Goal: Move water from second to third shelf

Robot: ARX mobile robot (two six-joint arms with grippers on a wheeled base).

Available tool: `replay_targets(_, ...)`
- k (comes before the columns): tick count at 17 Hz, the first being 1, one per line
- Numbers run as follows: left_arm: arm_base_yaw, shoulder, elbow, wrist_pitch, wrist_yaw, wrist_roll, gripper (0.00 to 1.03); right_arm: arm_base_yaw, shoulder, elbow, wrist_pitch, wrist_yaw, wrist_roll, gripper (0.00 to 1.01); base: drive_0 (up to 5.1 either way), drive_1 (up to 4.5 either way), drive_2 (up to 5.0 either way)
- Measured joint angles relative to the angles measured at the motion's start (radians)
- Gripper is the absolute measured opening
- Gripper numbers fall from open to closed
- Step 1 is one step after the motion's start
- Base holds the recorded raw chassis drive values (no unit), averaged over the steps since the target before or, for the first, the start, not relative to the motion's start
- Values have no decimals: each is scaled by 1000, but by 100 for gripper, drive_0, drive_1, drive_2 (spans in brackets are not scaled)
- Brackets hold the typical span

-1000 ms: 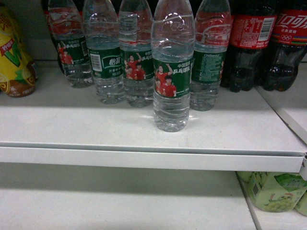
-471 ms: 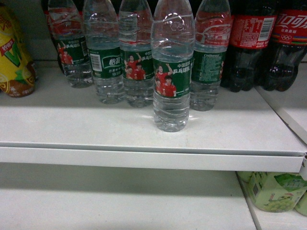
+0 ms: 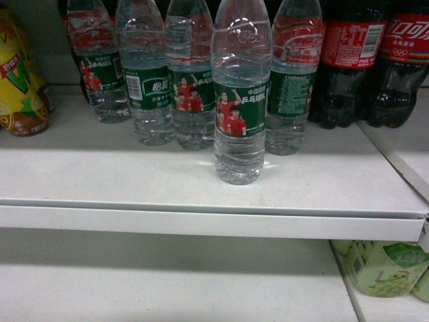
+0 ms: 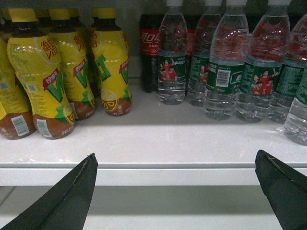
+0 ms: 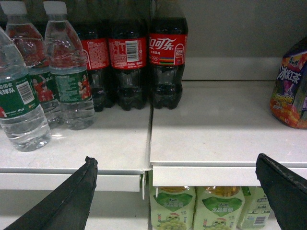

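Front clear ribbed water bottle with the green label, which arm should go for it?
Probably left: the left gripper, open, faces the water bottles, while the right gripper faces dark red-labelled cola bottles with the front water bottle off to its side.

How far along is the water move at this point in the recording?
Nothing is done yet. The front water bottle stands upright near the edge of the upper shelf, apart from the row behind it. Neither hand is on it: the left hand and right hand are open in front of the shelf edge, holding nothing. Reaching, grasping and placing on the shelf below all remain.
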Motion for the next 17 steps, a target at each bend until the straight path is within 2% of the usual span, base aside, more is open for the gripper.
replay_targets(6, 0, 0, 0, 0, 0, 0, 98, 0, 0, 0, 0, 0, 0, 98, 0, 0, 0)
replay_targets(7, 0, 0, 0, 0, 0, 0, 98, -6, 17, 14, -56, -2, 17, 98, 0, 0, 0)
replay_targets(9, 0, 0, 0, 0, 0, 0, 98, -69, 169, 51, 10, -60, 47, 98, 0, 0, 0)
replay_targets(10, 0, 0, 0, 0, 0, 0, 98, -104, 251, 84, 85, -86, 51, 98, 0, 0, 0)
replay_targets(11, 0, 0, 0, 0, 0, 0, 98, -119, 325, 127, 164, -111, 55, 98, 0, 0, 0)
replay_targets(13, 0, 0, 0, 0, 0, 0, 98, -98, 516, 233, 325, -129, 53, 98, 0, 0, 0)
replay_targets(17, 0, 0, 0, 0, 0, 0, 98, -22, 730, 299, 431, -130, 38, 98, 0, 0, 0)
